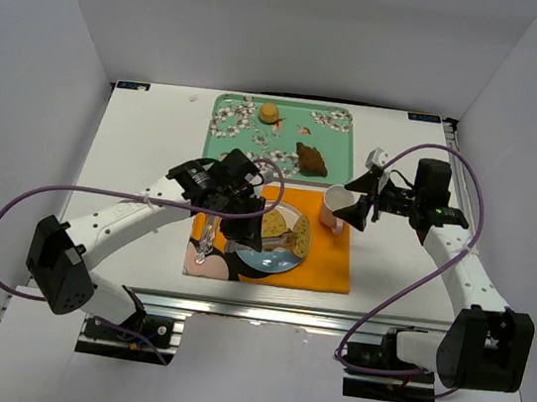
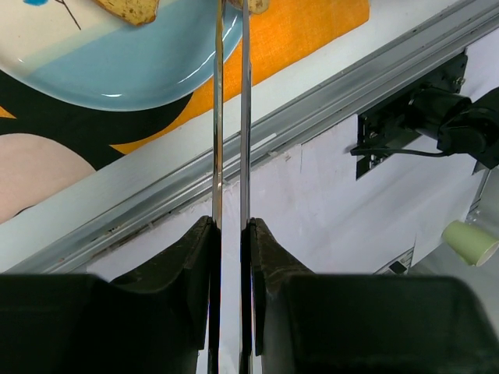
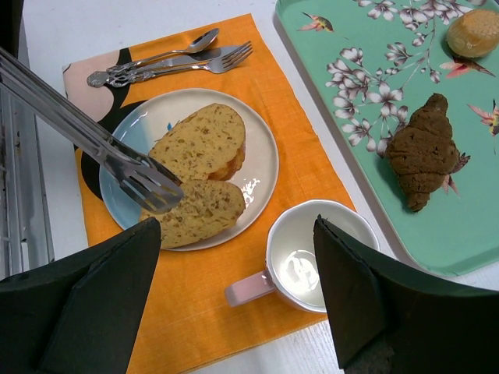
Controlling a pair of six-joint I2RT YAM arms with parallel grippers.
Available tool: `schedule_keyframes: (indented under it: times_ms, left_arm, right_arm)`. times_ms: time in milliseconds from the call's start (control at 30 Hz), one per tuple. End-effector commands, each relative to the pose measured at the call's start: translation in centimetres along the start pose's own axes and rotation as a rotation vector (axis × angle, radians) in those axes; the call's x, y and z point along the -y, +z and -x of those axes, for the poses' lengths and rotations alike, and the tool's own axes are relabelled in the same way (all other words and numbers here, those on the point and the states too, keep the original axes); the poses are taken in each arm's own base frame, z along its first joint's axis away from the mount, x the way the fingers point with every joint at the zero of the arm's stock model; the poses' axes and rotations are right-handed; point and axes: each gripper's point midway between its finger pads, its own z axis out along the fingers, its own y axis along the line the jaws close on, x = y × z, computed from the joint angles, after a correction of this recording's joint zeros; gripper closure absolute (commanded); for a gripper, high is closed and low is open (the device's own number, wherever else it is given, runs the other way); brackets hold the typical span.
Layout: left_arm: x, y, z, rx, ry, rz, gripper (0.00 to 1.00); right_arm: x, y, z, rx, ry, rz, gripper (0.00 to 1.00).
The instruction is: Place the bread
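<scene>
Two slices of bread lie on the white-and-blue plate (image 3: 261, 152): a broad slice (image 3: 199, 140) and a narrower slice (image 3: 203, 212) just to the right of it. My left gripper (image 2: 231, 222) is shut on metal tongs (image 2: 244, 117), whose tips (image 3: 148, 187) sit over the left end of the narrower slice. Whether the tongs pinch the slice I cannot tell. From above, the left gripper (image 1: 227, 230) is at the plate's (image 1: 280, 261) near-left side. My right gripper (image 3: 236, 226) is open and empty, hovering above the mug (image 3: 312, 257).
The plate and mug (image 1: 335, 208) rest on an orange placemat (image 1: 325, 264), with a spoon and fork (image 3: 179, 54) beside the plate. Behind it a green floral tray (image 1: 232, 106) holds a brown croissant (image 1: 311, 159) and a small round bun (image 1: 270, 112).
</scene>
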Motion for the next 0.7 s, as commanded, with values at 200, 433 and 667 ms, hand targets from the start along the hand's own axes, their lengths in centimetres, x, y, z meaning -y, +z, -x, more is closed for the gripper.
schedule_keyframes:
  times_ms: [200,433,667]
  left_arm:
    - [0.4,-0.6,0.7,-0.004,0.04,0.03,0.58]
    - [1.3,-1.8,1.7,0.041,0.033,0.021,0.56]
    - [1.8,-2.9,1.9,0.069,0.021,0.011,0.55]
  right_arm:
    - [0.6,-0.4,1.5,0.02,-0.054,-0.013,0.16]
    - [0.5,-0.4,1.3,0.021,-0.05,-0.008,0.17]
    - [0.3,-0.4,1.2,0.021,-0.046,-0.004,0.16]
